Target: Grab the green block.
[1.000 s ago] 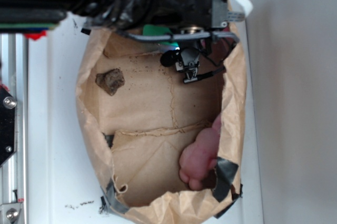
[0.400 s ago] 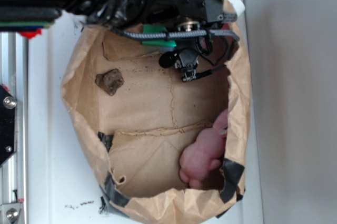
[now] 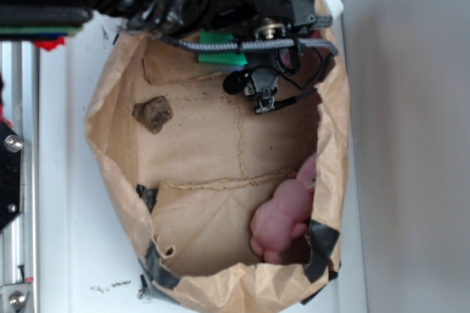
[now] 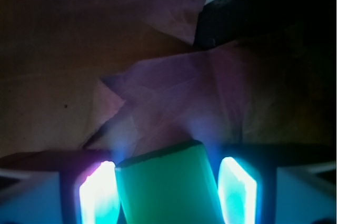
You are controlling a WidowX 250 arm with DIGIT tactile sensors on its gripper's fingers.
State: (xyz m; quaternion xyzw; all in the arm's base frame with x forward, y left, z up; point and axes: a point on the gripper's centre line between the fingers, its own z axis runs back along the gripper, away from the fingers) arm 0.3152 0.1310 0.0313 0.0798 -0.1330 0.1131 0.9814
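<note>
Exterior view: a brown paper bag (image 3: 117, 144) lies open on the white table (image 3: 73, 239). The arm reaches into its upper end, where the green block (image 3: 220, 48) shows as a strip under the wrist, partly hidden by cable. The fingertips are hidden here. A brown lump (image 3: 153, 114) sits left of centre; a pink bunny (image 3: 283, 214) lies against the lower right wall, well apart.

Wrist view: the block (image 4: 166, 187) sits between the two glowing fingers (image 4: 97, 192), slightly tilted. The gripper (image 4: 167, 195) brackets it with narrow gaps either side, so I cannot tell whether the fingers press on it yet. Crumpled paper lies beyond.
</note>
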